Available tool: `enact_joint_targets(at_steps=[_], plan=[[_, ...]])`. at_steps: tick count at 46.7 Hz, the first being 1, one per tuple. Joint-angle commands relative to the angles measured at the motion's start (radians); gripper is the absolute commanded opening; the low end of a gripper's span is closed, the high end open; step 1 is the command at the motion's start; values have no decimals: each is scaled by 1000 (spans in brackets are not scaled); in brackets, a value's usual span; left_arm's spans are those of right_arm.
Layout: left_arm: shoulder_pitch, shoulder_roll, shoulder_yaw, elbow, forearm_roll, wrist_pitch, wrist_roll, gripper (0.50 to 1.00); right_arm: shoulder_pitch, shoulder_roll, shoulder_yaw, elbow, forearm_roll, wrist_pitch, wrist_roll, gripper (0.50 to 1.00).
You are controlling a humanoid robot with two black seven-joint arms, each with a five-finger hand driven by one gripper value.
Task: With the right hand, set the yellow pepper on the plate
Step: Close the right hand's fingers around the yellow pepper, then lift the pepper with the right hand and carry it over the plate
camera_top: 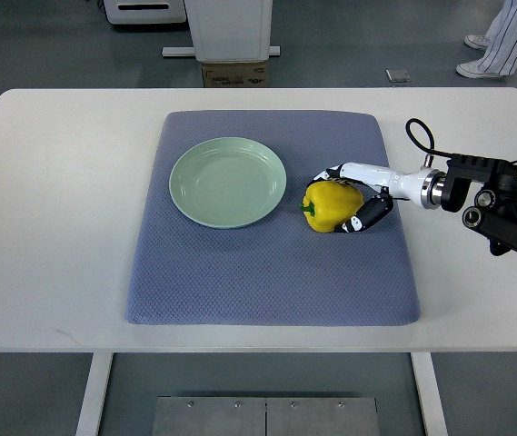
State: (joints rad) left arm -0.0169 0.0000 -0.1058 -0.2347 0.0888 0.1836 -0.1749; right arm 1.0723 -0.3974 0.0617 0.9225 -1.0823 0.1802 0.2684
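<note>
A yellow pepper (pixel 331 206) with a green stem lies on the grey-blue mat (pixel 272 272), just right of the pale green plate (pixel 228 182). My right hand (pixel 356 198) reaches in from the right edge and its white and black fingers (pixel 368 215) wrap around the pepper's right side, above and below it. The pepper rests on the mat, a small gap away from the plate's rim. The plate holds nothing. My left arm does not show.
The mat lies on a white table (pixel 49 227). Beyond the table's far edge stand a white pedestal base (pixel 231 32) and a person's feet (pixel 485 54) on the floor at the top right.
</note>
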Motion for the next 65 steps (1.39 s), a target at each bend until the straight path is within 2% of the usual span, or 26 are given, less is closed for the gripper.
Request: enact_joint_targets(at_steps=[1, 5, 9, 12, 13, 33, 52, 65], plan=[[0, 0, 0, 0, 0, 0, 0, 1000, -2, 0, 0, -7, -1, -2, 0, 801], [0, 0, 0, 0, 0, 0, 0, 1000, -2, 2, 0, -13, -1, -2, 0, 751], [0, 0, 0, 0, 0, 0, 0, 1000, -2, 2, 0, -17, -1, -7, 0, 659], [0, 0, 0, 0, 0, 0, 0, 1000, 0, 2, 1, -21, 1, -7, 0, 529], [0, 0, 0, 0, 0, 0, 0, 1000, 2, 2, 1, -22, -1, -7, 0, 500], [0, 0, 0, 0, 0, 0, 0, 1000, 81, 20, 56, -25, 13, -8, -15, 500], [0, 0, 0, 0, 0, 0, 0, 1000, 179, 245, 49, -168, 15, -16, -61, 500], [0, 0, 0, 0, 0, 0, 0, 1000, 195, 390, 46, -197, 15, -18, -127, 500]])
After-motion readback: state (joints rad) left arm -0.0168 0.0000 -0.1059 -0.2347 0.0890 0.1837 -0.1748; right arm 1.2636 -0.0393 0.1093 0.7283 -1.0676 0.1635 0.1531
